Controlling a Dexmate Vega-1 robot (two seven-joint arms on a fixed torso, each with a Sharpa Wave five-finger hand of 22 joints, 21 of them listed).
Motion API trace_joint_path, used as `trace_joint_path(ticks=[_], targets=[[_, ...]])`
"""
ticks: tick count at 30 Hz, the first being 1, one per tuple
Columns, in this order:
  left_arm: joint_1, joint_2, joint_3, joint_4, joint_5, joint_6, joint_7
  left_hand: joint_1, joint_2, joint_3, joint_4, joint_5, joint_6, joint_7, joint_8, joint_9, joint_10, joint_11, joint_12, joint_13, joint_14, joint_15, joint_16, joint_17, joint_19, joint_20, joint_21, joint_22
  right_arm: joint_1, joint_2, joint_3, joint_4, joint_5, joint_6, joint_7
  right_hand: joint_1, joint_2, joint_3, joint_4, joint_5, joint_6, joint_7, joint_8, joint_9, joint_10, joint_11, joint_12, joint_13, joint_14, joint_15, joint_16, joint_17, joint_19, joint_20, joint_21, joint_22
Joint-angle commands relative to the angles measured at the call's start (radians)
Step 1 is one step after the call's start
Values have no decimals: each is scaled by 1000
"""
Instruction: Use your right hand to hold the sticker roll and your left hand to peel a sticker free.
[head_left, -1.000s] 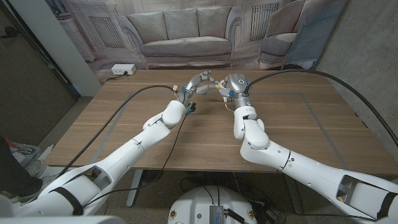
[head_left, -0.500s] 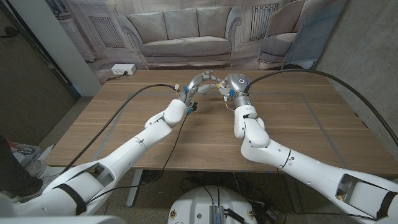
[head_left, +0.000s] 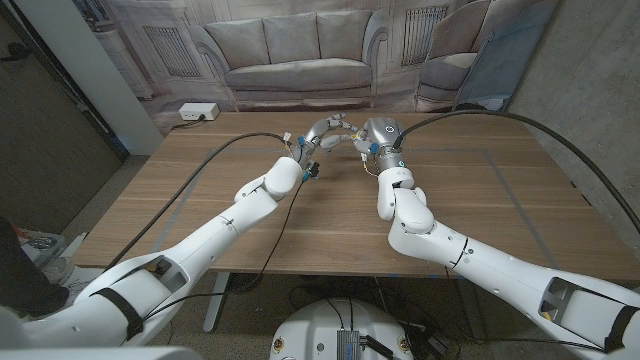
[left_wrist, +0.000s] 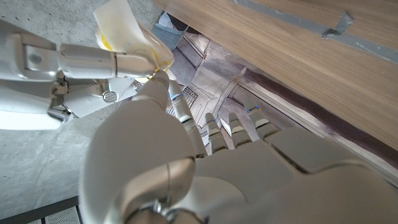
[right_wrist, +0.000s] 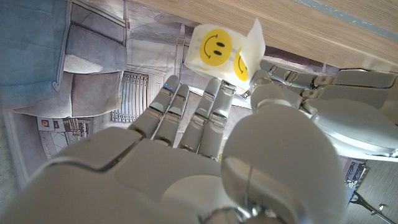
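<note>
Sticker roll (right_wrist: 219, 51) with yellow smiley stickers (right_wrist: 216, 43) held at fingertips of right hand (head_left: 377, 132), raised above far middle of wooden tabletop (head_left: 470, 200). Left hand (head_left: 318, 135) met with right hand at roll; roll's paper edge not yet pinched between thumb and finger of left hand in left wrist view. Remaining fingers (left_wrist: 238, 121) of left hand extended.
</note>
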Motion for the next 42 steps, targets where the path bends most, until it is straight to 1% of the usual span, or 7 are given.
trace_joint_path(ticks=[1, 12, 19, 24, 25, 27, 42], targets=[[-20, -26, 10, 36, -11, -2, -1, -10, 7, -1, 2, 1, 17, 23, 1, 3, 16, 5, 1, 4, 1, 4, 0, 3, -6, 4, 2, 4, -4, -13, 12, 3, 12, 32, -21, 3, 11, 8, -4, 9, 18, -20, 3, 2, 0, -7, -4, 4, 9, -141, 6, 0, -1, 1, -3, 4], [-73, -44, 26, 113, -89, -60, -137, 31, 94, 47, -1, 19, 47, -5, -6, 0, 30, -13, 3, 4, 0, -8, 2, 7, -9, 1, 4, 6, -14, -24, 21, -2, 19, 53, -38, 1, 9, 8, -3, 10, 21, -24, 4, 2, 5, -11, -3, 4, 10, -147, 6, 0, -5, 2, -5, 4], [-67, -45, 27, 98, -68, -57, -103, 5, 78, 38, 2, 29, -32, -3, -48, 0, -26, 5, -14, 5, -32, 4, -9, 5, -43, 8, -4, 7, -20, -23, 23, -6, 16, 51, -46, 0, 8, 9, -3, 10, 20, -23, 4, 1, 5, -14, -4, 5, 11, -149, 6, 0, -7, 1, -6, 4], [-38, -55, 11, 71, -49, -42, -21, 14, 89, 48, -8, 31, 124, 12, 14, 13, 34, -2, 10, 4, 2, -6, 6, 3, -13, 12, 10, 7, -26, -26, 25, -13, 15, 52, -52, 0, 8, 9, -3, 11, 21, -24, 4, 1, 5, -14, -4, 5, 11, -152, 6, 0, -7, 1, -6, 4], [-43, -47, 15, 74, -52, -52, -40, 32, 108, 64, -16, 32, 219, 45, 64, 33, 69, -17, 19, 4, 29, -15, 13, 2, -3, 17, 17, 7, -27, -26, 25, -15, 14, 51, -52, 0, 7, 9, -3, 11, 21, -23, 4, 1, 6, -14, -4, 5, 12, -153, 6, 0, -7, 0, -6, 4], [-43, -37, 16, 58, -53, -35, -56, 35, 106, 66, -19, 30, 255, 58, 84, 41, 89, -24, 23, 4, 37, -23, 14, 1, 7, 12, 22, 7, -28, -26, 24, -17, 12, 50, -54, 0, 7, 10, -3, 11, 22, -24, 4, 0, 6, -14, -4, 5, 12, -153, 6, 0, -7, 0, -6, 4], [11, -37, -6, -9, -23, 5, 52, 57, 121, 89, -28, 29, 252, 114, 111, 81, 121, -48, 24, 4, 52, -41, 13, 0, 20, -5, 35, 8, -42, -39, 24, -39, 2, 56, -67, -1, 5, 11, -3, 12, 23, -24, 3, -1, 5, -16, -5, 5, 11, -154, 5, -1, -8, -2, -7, 4]])
